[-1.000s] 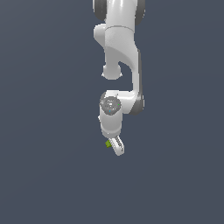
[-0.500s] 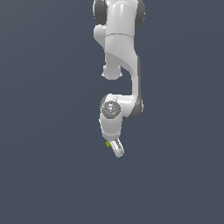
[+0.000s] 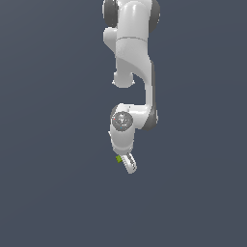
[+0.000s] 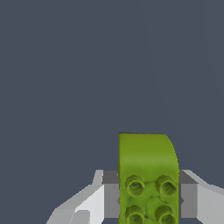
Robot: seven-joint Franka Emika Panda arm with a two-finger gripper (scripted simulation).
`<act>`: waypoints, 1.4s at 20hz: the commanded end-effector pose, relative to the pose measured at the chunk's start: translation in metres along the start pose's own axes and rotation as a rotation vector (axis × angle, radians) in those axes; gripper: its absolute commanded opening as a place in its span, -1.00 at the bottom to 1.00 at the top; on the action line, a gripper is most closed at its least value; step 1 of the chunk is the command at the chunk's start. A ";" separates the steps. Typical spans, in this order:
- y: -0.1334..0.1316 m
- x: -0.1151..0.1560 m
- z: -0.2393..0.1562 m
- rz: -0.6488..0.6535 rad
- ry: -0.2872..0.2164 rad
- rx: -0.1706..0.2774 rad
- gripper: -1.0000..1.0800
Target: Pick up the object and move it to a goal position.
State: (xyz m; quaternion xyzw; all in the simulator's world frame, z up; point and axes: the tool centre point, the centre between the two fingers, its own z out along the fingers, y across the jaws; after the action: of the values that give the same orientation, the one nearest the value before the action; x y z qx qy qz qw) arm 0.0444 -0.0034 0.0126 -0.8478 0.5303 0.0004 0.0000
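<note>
The object is a small lime-green block with round studs on top. In the wrist view the block (image 4: 148, 175) sits between my two fingers, whose grey pads press its sides. In the exterior view only a small green bit of the block (image 3: 118, 158) shows beside the white gripper (image 3: 126, 163), which hangs below the white arm near the middle of the picture. The gripper is shut on the block. No goal marker shows in either view.
A plain dark grey surface (image 3: 53, 193) fills both views. The white arm (image 3: 132, 58) comes down from the top of the exterior view. Nothing else shows.
The arm and gripper have barely moved, dipping only slightly lower in the exterior view, with the block held. The grip looks the same.
</note>
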 end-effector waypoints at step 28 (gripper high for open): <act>-0.018 0.144 -0.117 0.000 0.002 0.000 -1.00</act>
State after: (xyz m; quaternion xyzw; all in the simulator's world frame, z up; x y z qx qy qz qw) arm 0.1208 -0.1214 0.1255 -0.8475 0.5307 -0.0005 -0.0005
